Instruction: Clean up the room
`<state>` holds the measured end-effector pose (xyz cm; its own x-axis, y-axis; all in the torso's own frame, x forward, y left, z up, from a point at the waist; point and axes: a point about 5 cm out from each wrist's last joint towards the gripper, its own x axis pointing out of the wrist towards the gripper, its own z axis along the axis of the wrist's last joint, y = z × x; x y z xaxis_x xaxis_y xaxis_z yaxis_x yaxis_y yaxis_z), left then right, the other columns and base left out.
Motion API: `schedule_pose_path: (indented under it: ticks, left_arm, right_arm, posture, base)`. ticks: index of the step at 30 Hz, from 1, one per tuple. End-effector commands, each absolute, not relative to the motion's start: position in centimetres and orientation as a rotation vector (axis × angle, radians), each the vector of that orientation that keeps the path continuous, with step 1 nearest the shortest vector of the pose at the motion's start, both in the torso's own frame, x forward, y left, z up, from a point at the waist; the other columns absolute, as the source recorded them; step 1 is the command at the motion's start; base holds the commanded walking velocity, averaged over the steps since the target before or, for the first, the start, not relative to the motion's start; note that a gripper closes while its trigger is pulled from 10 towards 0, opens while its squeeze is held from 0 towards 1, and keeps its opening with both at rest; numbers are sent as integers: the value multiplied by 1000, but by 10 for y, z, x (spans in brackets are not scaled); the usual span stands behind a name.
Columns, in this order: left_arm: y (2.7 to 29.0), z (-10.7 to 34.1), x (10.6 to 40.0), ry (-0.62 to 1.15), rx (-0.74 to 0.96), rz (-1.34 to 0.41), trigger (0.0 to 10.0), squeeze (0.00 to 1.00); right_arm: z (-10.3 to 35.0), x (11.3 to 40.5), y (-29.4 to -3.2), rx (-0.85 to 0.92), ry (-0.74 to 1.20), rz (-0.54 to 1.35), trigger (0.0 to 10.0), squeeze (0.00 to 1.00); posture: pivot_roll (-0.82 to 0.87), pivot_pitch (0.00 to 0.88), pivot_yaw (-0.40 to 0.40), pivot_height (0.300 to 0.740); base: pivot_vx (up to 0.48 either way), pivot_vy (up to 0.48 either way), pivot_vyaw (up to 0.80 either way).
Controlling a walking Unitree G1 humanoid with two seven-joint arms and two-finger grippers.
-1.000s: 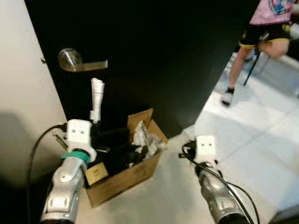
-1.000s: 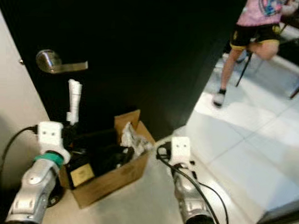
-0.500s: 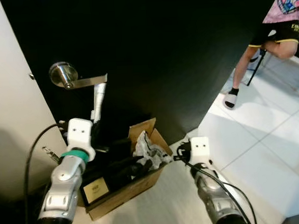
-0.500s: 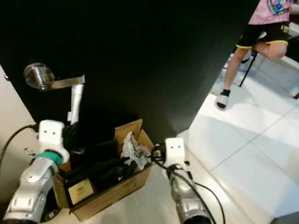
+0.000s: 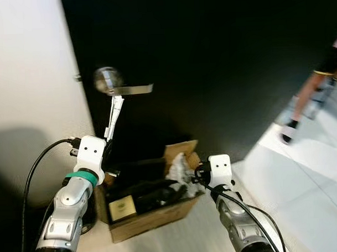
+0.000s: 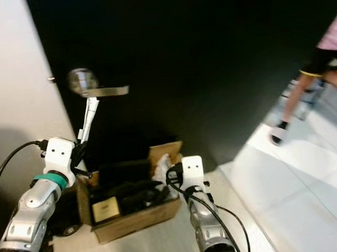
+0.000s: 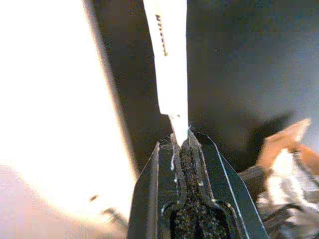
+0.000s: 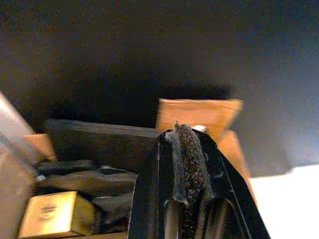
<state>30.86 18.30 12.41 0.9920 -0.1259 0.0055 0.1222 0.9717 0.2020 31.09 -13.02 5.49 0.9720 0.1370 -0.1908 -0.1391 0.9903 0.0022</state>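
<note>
Cardboard box (image 5: 152, 226), crumpled paper inside | left hand (image 7: 181, 141) pinching flat white strip (image 7: 168, 55) | right hand (image 8: 183, 130) closed, empty

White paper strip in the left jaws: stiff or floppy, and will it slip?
The white paper strip sticks straight out ahead of the left gripper without drooping, so probably fairly stiff, perhaps folded. It looks thin and light. The jaws pinch only its narrow end, so it might twist or slip if bumped.

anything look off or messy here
The cardboard box on the floor by the black door is overfull, crumpled paper poking above its rim. The left gripper pinches a white paper strip pointing forward.
</note>
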Motion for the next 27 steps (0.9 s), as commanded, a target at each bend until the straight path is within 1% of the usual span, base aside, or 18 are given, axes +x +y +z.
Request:
schedule_pose_path:
  ticks: [1,11,27]
  left_arm:
    - [181,122,307,-15,207,-134,10000,0]
    - [181,124,312,-9,264,-138,10000,0]
    - [181,125,312,-11,258,-142,10000,0]
  right_arm:
    - [48,307,-132,-10,222,136,10000,0]
    - [50,309,-135,-10,221,124,10000,0]
    - [52,310,-133,-16,216,131,10000,0]
  posture:
    - [111,50,-77,740]
    - [112,65,-90,740]
    - [114,68,-92,740]
  base:
    - [0,0,800]
    - [0,0,800]
    - [0,0,800]
